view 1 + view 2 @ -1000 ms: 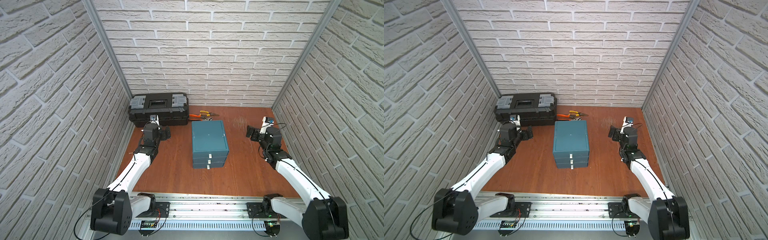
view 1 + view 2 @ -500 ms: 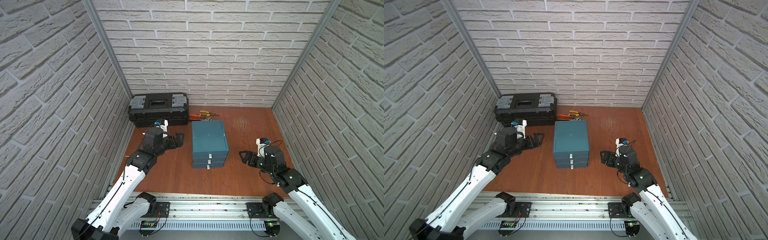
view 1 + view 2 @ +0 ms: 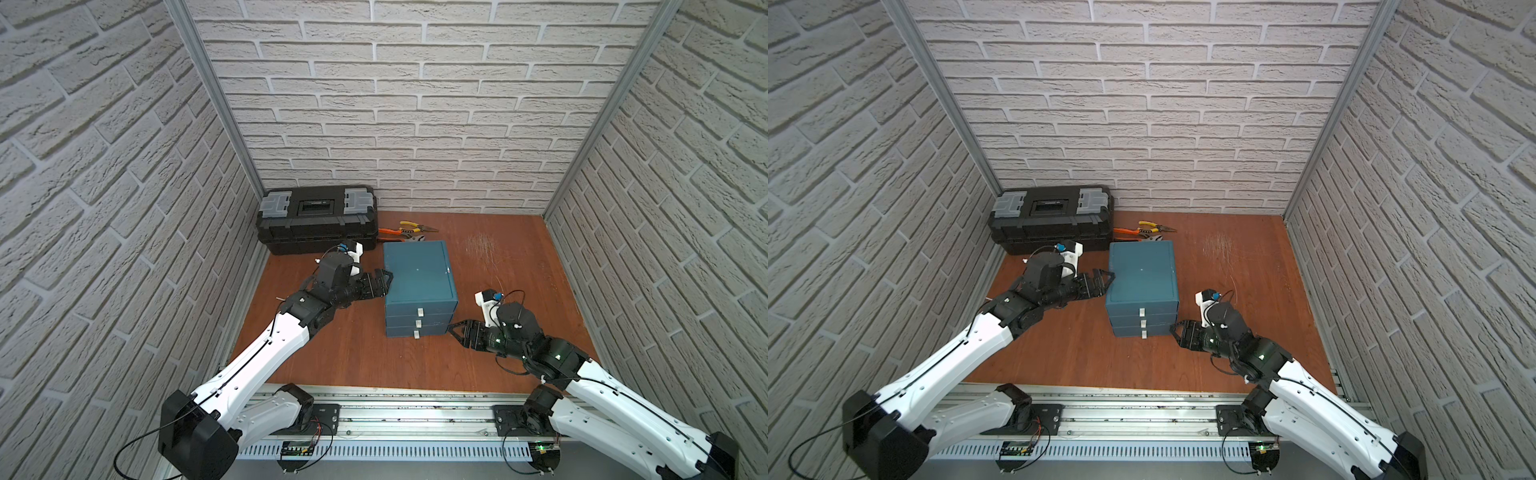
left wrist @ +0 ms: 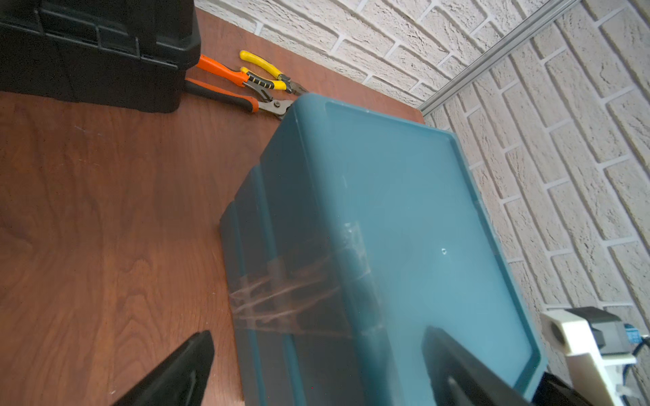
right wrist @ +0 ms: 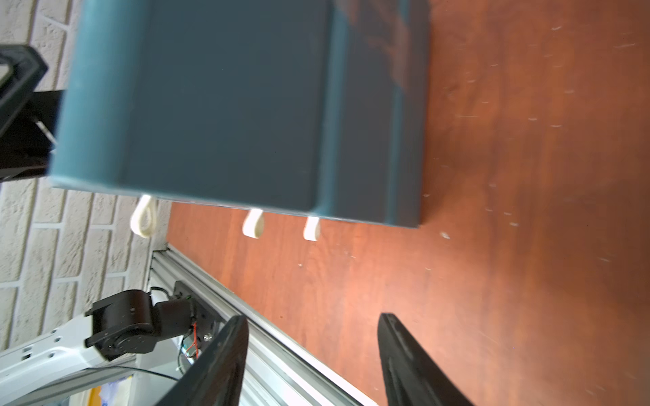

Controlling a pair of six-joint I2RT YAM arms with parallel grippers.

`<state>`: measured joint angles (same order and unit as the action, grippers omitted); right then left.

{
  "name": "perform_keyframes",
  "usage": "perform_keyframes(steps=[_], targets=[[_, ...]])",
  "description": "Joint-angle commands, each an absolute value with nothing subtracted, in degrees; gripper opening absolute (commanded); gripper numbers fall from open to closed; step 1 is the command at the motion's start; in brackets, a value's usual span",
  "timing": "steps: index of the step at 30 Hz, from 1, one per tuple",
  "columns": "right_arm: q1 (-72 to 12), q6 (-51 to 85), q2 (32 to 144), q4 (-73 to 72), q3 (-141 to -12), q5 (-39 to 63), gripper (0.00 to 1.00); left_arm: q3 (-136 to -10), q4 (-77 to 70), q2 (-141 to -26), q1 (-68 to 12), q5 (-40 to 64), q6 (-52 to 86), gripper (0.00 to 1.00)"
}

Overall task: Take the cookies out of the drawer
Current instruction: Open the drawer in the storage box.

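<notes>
Approaching the teal drawer unit point(image 3: 419, 270) at centre frame, our left gripper point(image 3: 384, 282) gapes empty while our right gripper point(image 3: 453, 330), half-open and empty, nears the closed drawers' pull tabs point(image 3: 417, 323).

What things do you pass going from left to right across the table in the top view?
Black toolbox → left gripper → teal drawer box → right gripper.

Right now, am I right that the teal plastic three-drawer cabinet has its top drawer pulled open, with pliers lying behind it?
Not quite: all three drawers of the teal plastic three-drawer cabinet are shut, as both top views show. The orange- and yellow-handled pliers do lie behind it.
</notes>
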<state>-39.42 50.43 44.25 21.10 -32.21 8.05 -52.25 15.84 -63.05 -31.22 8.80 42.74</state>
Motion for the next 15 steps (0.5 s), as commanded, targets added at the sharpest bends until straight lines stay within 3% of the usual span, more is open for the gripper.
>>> perform_keyframes(steps=[1,8,15], targets=[[-42.0,53.4,47.6,8.4,-33.9,8.7,0.62,-53.9,8.8,-65.2,-31.7,9.8,44.1,0.99],[-45.5,55.3,57.3,-6.7,-36.5,8.6,0.58,-53.6,5.9,-69.0,-32.6,9.6,45.2,0.98],[-45.9,54.1,65.8,-10.3,-41.5,9.2,0.54,-53.3,3.3,-71.0,-32.9,9.2,46.0,0.96]])
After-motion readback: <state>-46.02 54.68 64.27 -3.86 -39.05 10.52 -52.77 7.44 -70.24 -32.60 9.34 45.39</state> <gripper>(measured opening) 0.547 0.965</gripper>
